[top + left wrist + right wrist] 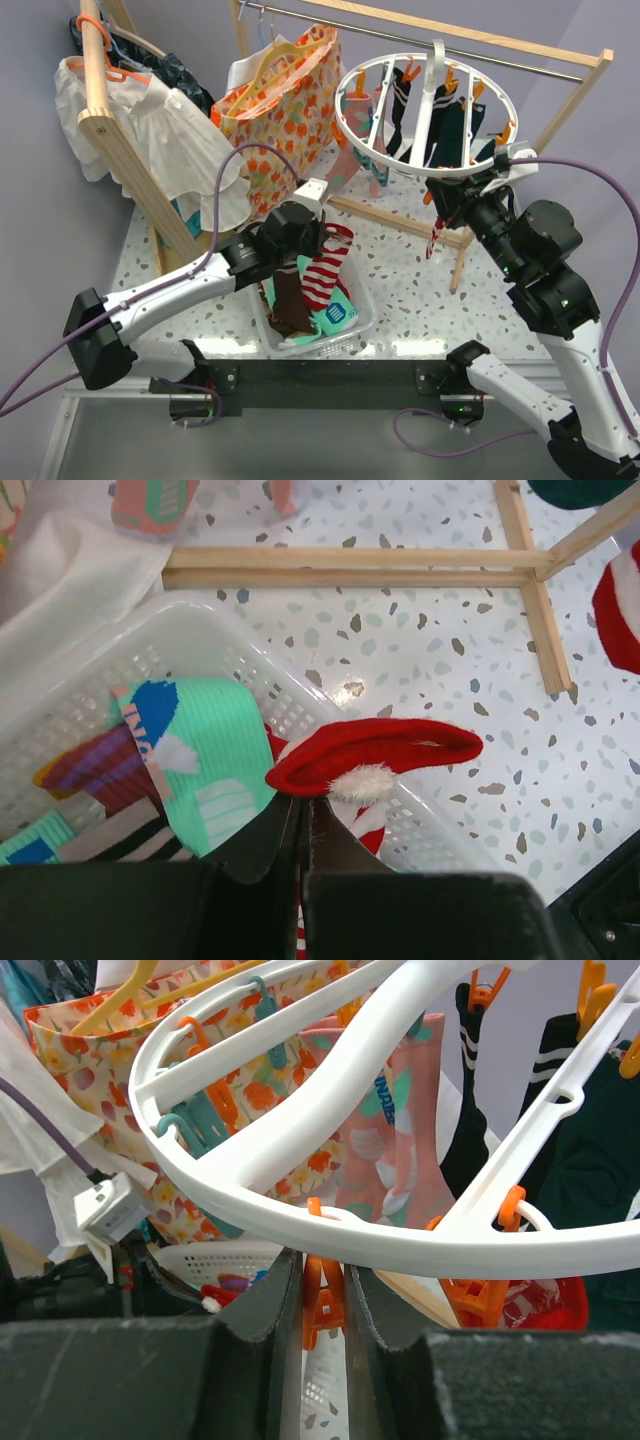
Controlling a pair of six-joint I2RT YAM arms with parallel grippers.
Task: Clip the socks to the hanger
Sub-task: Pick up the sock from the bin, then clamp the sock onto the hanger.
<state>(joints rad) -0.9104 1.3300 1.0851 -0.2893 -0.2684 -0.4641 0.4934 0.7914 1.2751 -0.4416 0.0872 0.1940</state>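
Note:
My left gripper (303, 810) is shut on a red-and-white striped sock (380, 752), held above the white basket (180, 640); the sock hangs below it in the top view (325, 270). More socks lie in the basket: a mint patterned one (205, 760) and a brown one (290, 305). The round white hanger (425, 110) hangs from the wooden rail with several socks clipped on. My right gripper (322, 1295) is at its near rim (400, 1245), shut on an orange clip (322, 1300). A second red-and-white sock (434, 238) dangles beside it.
A floral bag (285, 110) and a white shirt on an orange clothes hanger (150, 120) hang at the back left. The wooden frame's legs (350, 565) cross the speckled table (450, 670) behind the basket.

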